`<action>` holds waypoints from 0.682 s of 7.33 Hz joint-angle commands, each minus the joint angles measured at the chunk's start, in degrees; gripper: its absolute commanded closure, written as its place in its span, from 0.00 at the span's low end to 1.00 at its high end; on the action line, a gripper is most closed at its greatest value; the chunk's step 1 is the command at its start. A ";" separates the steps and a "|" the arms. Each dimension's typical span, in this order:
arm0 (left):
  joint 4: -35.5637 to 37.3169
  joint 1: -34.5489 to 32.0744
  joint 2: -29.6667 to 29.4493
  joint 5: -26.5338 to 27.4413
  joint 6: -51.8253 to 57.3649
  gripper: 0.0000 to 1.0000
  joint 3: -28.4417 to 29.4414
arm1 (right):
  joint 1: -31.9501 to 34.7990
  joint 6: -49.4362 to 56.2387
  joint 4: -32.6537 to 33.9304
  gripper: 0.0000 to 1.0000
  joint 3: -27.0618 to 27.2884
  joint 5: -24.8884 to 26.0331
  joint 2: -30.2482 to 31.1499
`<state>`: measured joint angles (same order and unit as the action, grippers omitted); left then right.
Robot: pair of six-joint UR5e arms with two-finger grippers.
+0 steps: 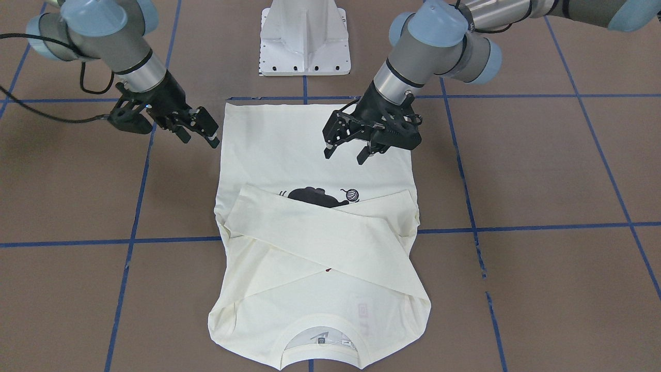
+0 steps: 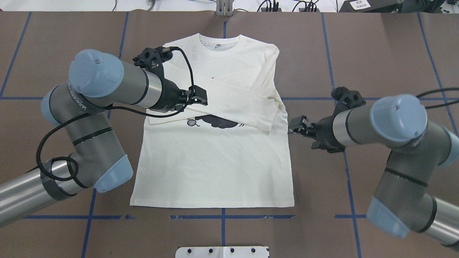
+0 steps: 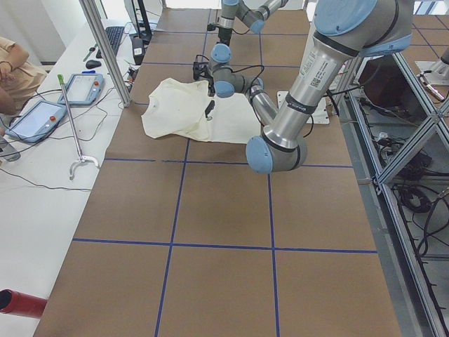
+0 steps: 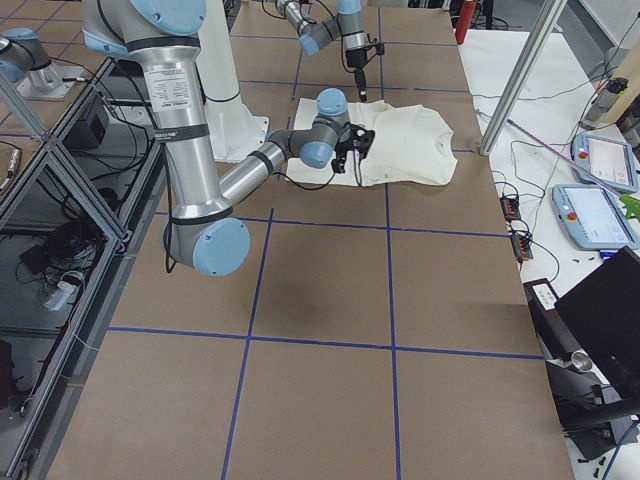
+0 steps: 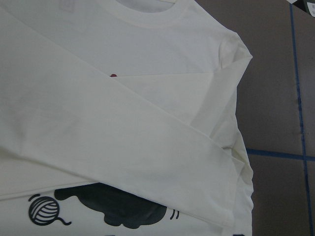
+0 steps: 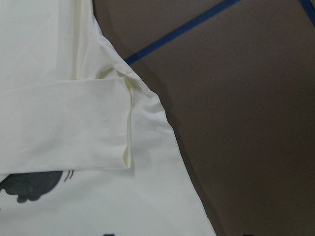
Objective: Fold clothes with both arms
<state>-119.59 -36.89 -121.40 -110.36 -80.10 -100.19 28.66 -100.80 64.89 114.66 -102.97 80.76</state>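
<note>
The cream long-sleeved T-shirt (image 1: pixel 289 150) lies flat, print side up, collar away from the robot. Both sleeves (image 1: pixel 320 237) are folded across the chest and cross each other, covering part of the black cat-and-yarn print (image 1: pixel 315 196). The shirt also shows in the overhead view (image 2: pixel 215 165) and both wrist views (image 5: pixel 123 147) (image 6: pixel 49 123). My left gripper (image 1: pixel 345 154) is open and empty, hovering above the shirt's body near its side; it also shows in the overhead view (image 2: pixel 197 96). My right gripper (image 1: pixel 199 137) is open and empty, just off the shirt's other side edge (image 2: pixel 296 126).
The white pedestal base (image 1: pixel 304 46) stands just behind the shirt's hem. Blue tape lines (image 1: pixel 516 227) grid the brown table. Operator tablets (image 3: pixel 42 116), a metal post (image 3: pixel 105 56) and a person's arm (image 3: pixel 14 70) are on the far side.
</note>
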 commanded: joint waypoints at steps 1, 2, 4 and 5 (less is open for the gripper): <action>-0.11 -0.64 2.82 -3.43 0.30 0.18 -1.15 | -16.73 -9.04 6.44 0.16 3.20 17.39 2.30; -0.03 -0.81 3.01 -4.07 0.12 0.18 -0.89 | -20.71 -12.02 8.91 0.17 2.85 21.28 2.03; -0.12 -0.73 2.92 -3.81 -0.58 0.18 -0.62 | -23.82 -12.31 9.29 0.23 3.02 24.39 1.94; -0.12 -0.81 2.92 -3.72 -0.58 0.18 -0.62 | -24.43 -12.31 10.68 0.27 2.94 24.66 2.29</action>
<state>-119.70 -37.63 -118.51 -114.13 -80.57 -100.87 5.58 -112.89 74.23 117.61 -79.30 82.76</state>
